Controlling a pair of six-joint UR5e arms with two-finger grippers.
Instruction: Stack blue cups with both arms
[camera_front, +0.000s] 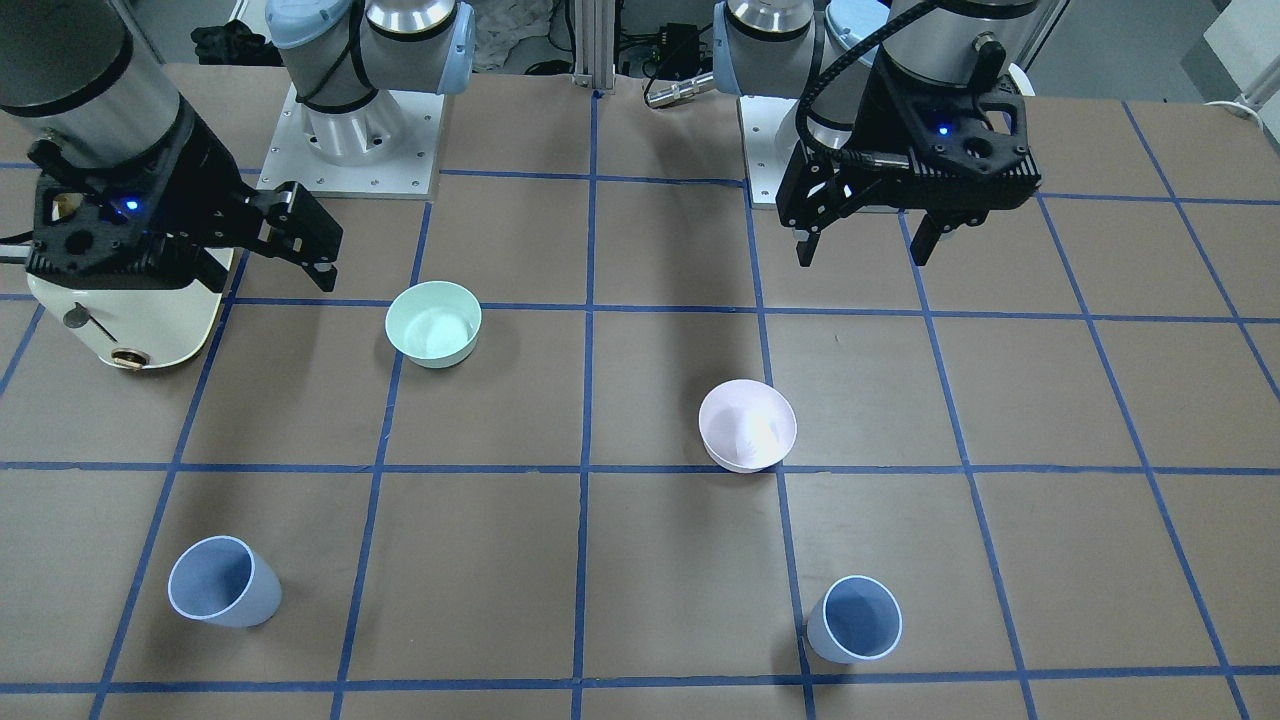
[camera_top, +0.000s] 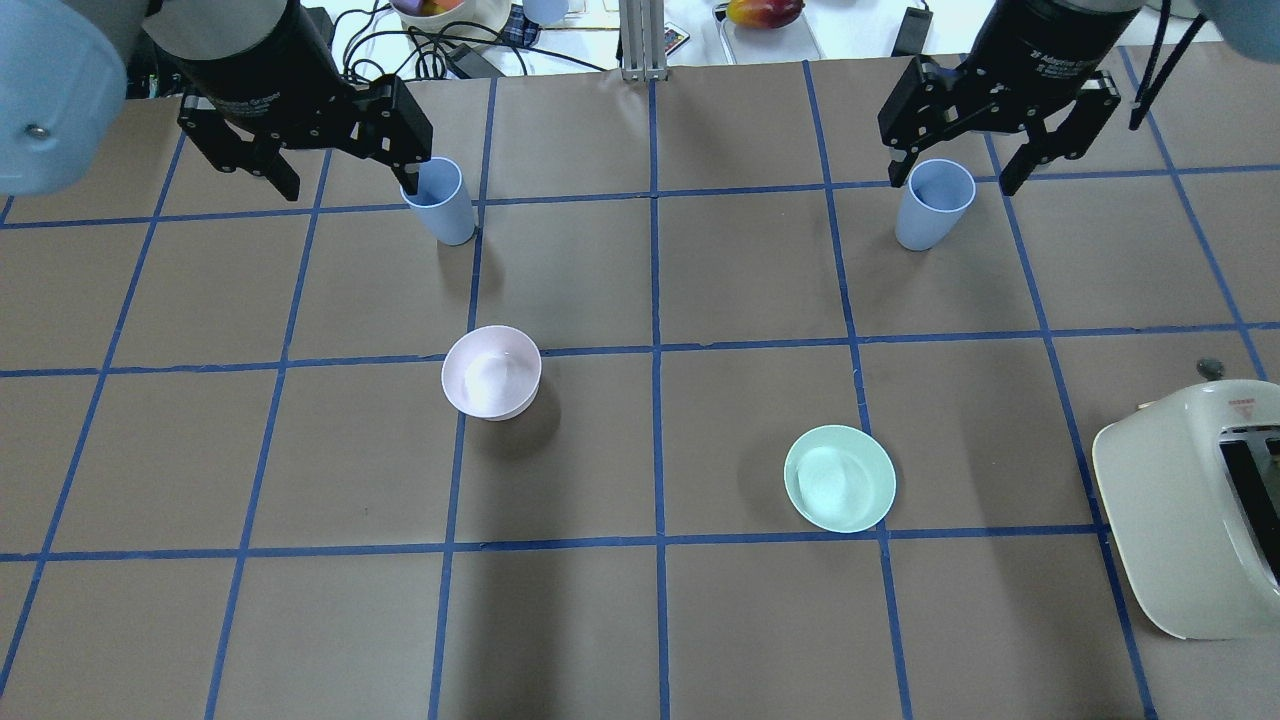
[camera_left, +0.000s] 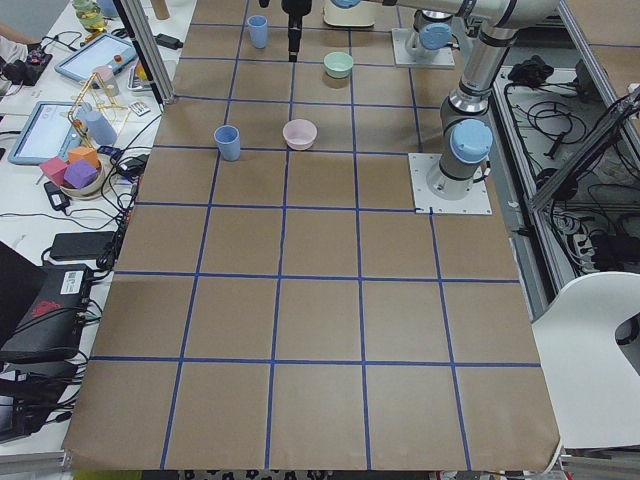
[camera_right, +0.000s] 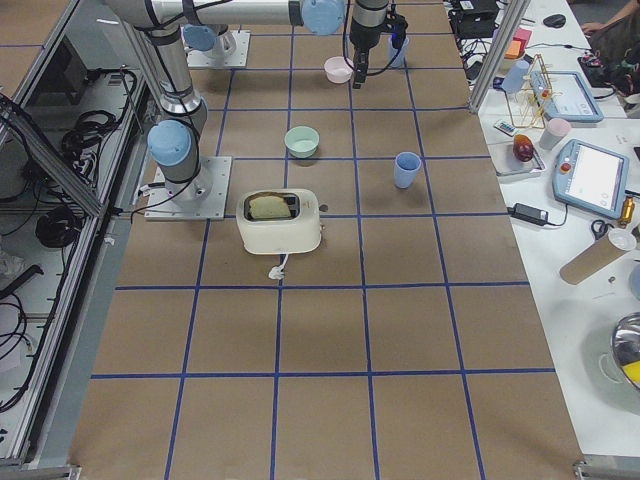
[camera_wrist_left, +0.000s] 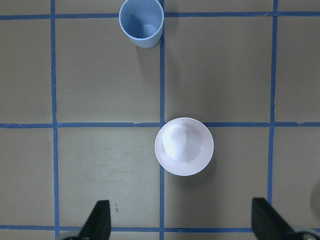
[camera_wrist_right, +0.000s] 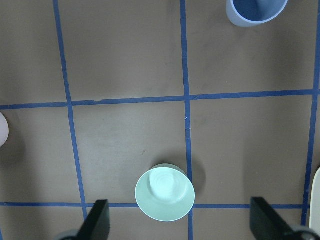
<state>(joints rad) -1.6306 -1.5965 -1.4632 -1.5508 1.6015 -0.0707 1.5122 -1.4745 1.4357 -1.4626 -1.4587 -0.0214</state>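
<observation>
Two pale blue cups stand upright on the far side of the table. One cup (camera_top: 445, 200) (camera_front: 855, 620) is on my left, and the other cup (camera_top: 935, 205) (camera_front: 222, 582) is on my right. My left gripper (camera_top: 348, 180) (camera_front: 865, 250) hovers high above the table, open and empty. In the left wrist view the left cup (camera_wrist_left: 142, 22) lies well ahead of its fingertips (camera_wrist_left: 100, 220). My right gripper (camera_top: 955, 178) (camera_front: 275, 265) also hovers high, open and empty. In the right wrist view the right cup (camera_wrist_right: 256, 11) sits at the top edge.
A pale pink bowl (camera_top: 492, 372) (camera_wrist_left: 184, 146) sits left of centre. A mint-green bowl (camera_top: 840, 478) (camera_wrist_right: 165, 194) sits right of centre. A cream toaster (camera_top: 1200, 510) (camera_front: 130, 320) stands at the right near edge. Blue tape lines grid the brown table.
</observation>
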